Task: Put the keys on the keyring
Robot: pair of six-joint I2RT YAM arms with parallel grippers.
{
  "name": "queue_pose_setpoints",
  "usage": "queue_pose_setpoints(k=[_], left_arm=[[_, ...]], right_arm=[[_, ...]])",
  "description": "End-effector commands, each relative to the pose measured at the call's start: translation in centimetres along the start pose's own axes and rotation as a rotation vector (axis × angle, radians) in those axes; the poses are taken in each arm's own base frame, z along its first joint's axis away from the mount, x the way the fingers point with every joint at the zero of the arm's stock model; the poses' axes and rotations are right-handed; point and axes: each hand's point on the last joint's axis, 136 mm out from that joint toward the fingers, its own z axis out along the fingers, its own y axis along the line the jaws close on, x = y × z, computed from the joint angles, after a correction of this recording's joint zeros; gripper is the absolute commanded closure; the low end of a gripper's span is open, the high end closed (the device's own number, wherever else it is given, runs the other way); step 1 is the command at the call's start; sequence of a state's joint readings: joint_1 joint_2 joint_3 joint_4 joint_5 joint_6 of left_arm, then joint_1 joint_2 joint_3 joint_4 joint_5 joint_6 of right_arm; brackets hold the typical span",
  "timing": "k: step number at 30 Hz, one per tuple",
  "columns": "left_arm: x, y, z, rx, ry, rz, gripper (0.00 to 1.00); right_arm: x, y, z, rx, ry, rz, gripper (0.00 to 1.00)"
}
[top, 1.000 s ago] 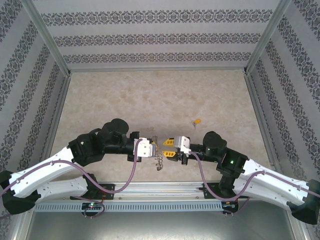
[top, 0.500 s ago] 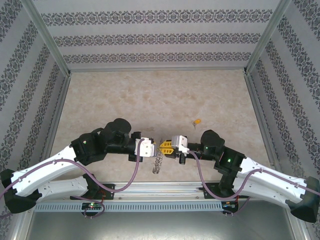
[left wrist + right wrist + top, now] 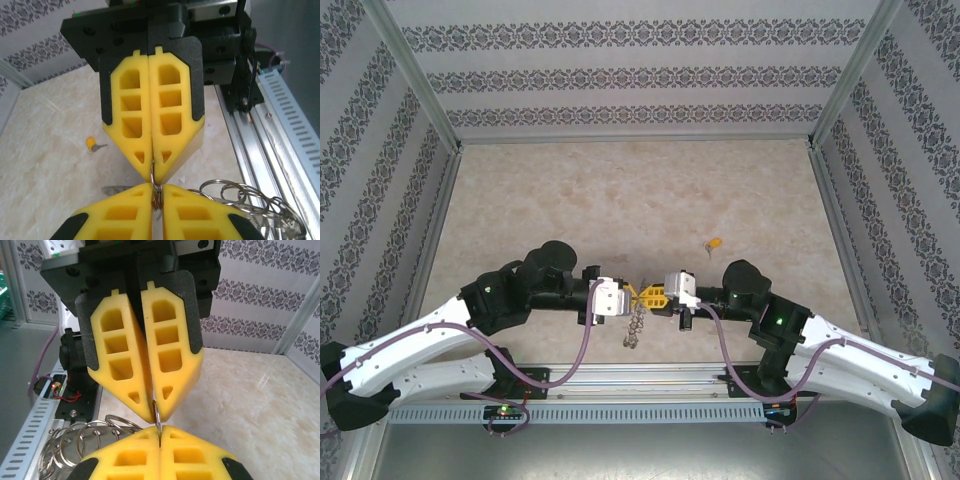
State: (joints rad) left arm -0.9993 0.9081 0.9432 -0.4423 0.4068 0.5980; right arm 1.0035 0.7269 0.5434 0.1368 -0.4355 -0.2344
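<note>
The keyring [image 3: 634, 327], a grey metal ring fringed with small wire loops, hangs between my two grippers above the table's near edge. One wire loop [image 3: 157, 192] is pinched by my right gripper only. My left gripper [image 3: 628, 296] is slightly open around it, its yellow fingertips [image 3: 135, 195] almost touching. My right gripper [image 3: 651, 297] is shut on the same loop [image 3: 157, 412] from the opposite side, tip to tip with the left. The rest of the keyring [image 3: 250, 200] dangles beside the fingers, its loops [image 3: 75, 437] bunched together. A small key [image 3: 714, 242] with a yellow-orange head [image 3: 91, 144] lies apart on the table.
The beige marble-look table [image 3: 620, 200] is walled by patterned panels [image 3: 630, 75] at the back and sides. A metal rail with a slotted cable duct [image 3: 620, 410] runs along the near edge, just below the hanging ring.
My right gripper closed on the wire loop, tip to tip with the left gripper. The hanging keyring shifted slightly left and down.
</note>
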Motion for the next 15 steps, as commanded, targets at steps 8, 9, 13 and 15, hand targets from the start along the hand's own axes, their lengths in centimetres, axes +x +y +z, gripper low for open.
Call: queue_pose_setpoints(k=[8, 9, 13, 15], left_arm=[[-2.42, 0.76, -0.43, -0.014, -0.164, -0.023, 0.96], [-2.56, 0.81, -0.54, -0.016, -0.167, -0.023, 0.96], [-2.46, 0.84, -0.52, -0.016, -0.164, -0.029, 1.00], [-2.51, 0.97, -0.55, -0.022, -0.169, -0.029, 1.00]], right_arm=[[-3.71, 0.24, -0.80, -0.020, -0.134, -0.037, 1.00], [-3.73, 0.29, -0.84, -0.021, -0.136, -0.036, 1.00], [-3.75, 0.38, -0.84, -0.025, -0.138, -0.037, 1.00], [-3.73, 0.29, -0.91, -0.018, -0.138, -0.036, 1.00]])
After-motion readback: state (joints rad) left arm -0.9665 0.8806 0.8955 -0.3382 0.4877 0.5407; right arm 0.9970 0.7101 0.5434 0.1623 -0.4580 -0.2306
